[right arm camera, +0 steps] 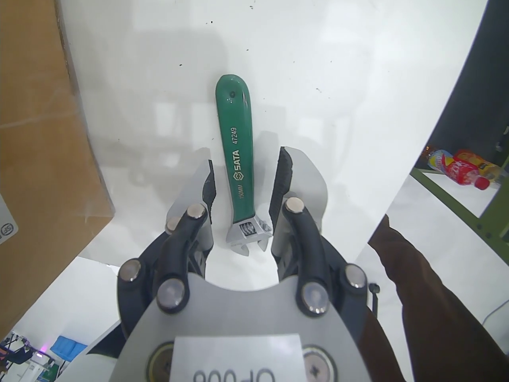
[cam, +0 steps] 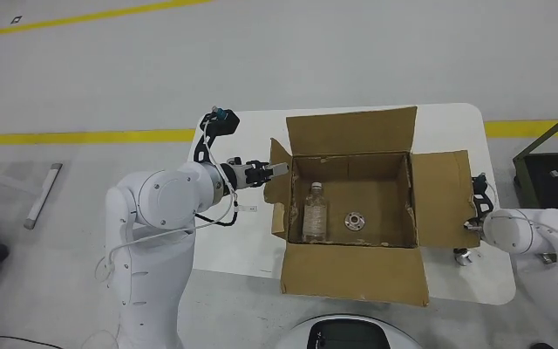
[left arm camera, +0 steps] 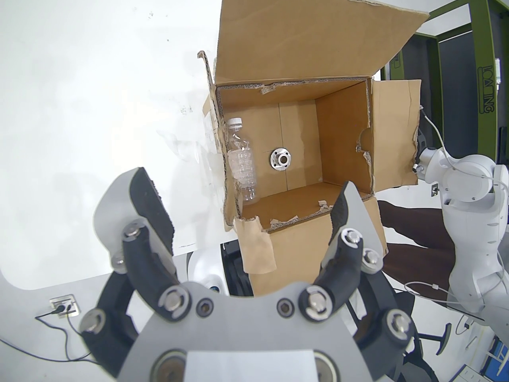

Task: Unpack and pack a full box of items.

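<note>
On the white desk [cam: 235, 131] sat the cardboard box [cam: 349, 131], top open, all four flaps folded outward, edges torn in spots. Two items were inside, both on the box floor:
- clear plastic bottle [cam: 316, 214] with a white cap, lying on its side along the wall nearest the left arm, cap toward the far flap
- round metal flange [cam: 354, 221] with a centre hole, flat, near the middle of the floor, just beside the bottle but not touching it

Left tool [left arm camera: 244, 190] was outside the box, by the side flap on its own side, aimed at the box interior. Fingers [left arm camera: 153, 200] were spread wide, nothing between them. Whether a fingertip touched the flap: could not tell.

Right tool [right arm camera: 246, 160] was on the opposite side, beyond the other side flap, low over the desk. Its fingers were parted to a moderate width and straddled a green-handled adjustable wrench [right arm camera: 235, 141]. Wrench lay flat on the desk, outside the box, near that flap but apart from it. Fingers stood either side of the handle close to the wrench head, visible gap on both sides, so no grip. Handle end pointed away from the wrist; wrench head sat closest to the tool body.

Green rack [cam: 536, 170] stood off the desk edge on the right arm's side, with a few drink bottles [right arm camera: 463, 168] lying on it.
</note>
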